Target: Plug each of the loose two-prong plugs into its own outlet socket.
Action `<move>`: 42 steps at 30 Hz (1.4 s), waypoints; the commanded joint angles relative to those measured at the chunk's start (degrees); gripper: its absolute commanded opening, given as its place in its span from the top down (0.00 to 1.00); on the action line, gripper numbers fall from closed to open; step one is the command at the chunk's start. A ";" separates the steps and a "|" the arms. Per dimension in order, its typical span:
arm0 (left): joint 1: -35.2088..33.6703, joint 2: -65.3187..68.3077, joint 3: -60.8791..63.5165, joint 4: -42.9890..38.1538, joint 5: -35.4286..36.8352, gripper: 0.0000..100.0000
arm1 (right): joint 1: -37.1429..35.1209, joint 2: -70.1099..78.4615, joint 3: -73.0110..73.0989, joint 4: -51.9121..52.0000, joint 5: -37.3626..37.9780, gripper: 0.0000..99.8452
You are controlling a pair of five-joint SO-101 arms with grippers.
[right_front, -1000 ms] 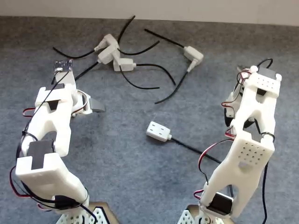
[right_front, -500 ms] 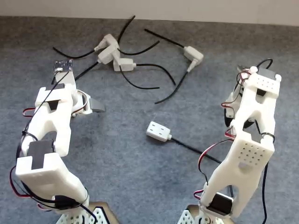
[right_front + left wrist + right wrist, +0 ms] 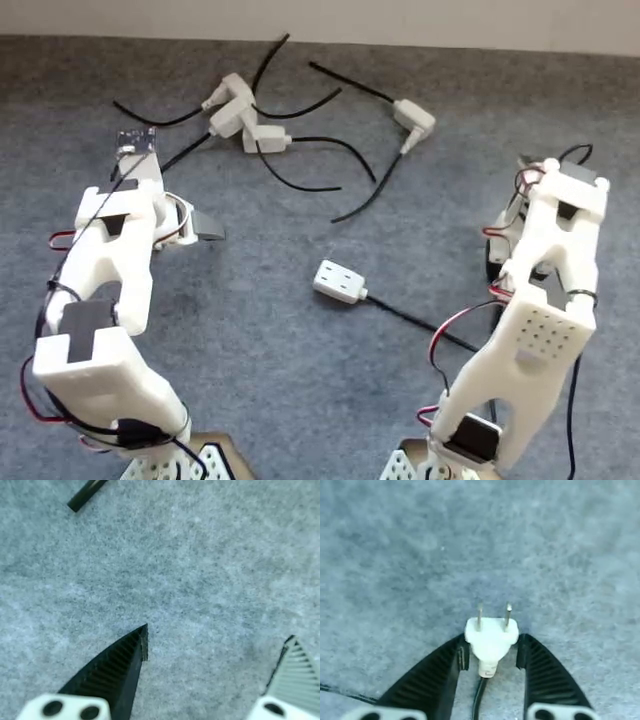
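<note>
Two-prong plug between right gripper's fingers, not yet clamped; next, line prongs up with outlet strip, nine o'clock of it; left gripper gapes wide.

I work over a grey, carpet-like surface. It is short-napped and faintly mottled, and in the high view it runs from the near edge to the far edge and out past both sides. Beyond the far edge lies a pale, plain strip that meets the grey in one straight line. At the near edge a small tan patch sits toward the left corner, and a slimmer tan sliver sits right of the middle. Under my left wrist the grey nap looks fuzzy and flecked with lighter fibres. Under my right wrist the same surface has the same texture.
</note>
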 commanded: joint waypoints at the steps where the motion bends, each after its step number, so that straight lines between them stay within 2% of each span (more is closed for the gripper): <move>1: 0.84 -2.59 -0.13 -0.70 -0.09 0.60 | 0.40 -0.22 0.57 -0.31 -0.18 0.84; 18: 0.84 -2.59 -0.13 -0.70 -0.09 0.60 | 0.13 3.91 0.22 -2.68 -0.18 0.85; 20: 0.84 -2.59 -0.13 -0.70 -0.09 0.60 | 0.04 2.77 0.13 -2.68 -0.26 0.88; 23: 0.84 -2.59 -0.13 -0.70 -0.09 0.60 | -0.75 -0.31 0.13 -2.68 -0.26 0.99; 26: 0.84 -2.59 -0.13 -0.70 -0.09 0.60 | -2.24 -3.82 0.13 -2.24 -0.26 0.98; 31: 0.84 -2.59 -0.13 -0.70 -0.09 0.60 | -7.69 -10.33 0.13 1.01 -0.26 0.99; 42: 1.01 -2.86 -0.13 -0.44 -0.09 0.60 | -25.36 -27.47 0.31 3.03 -0.53 0.99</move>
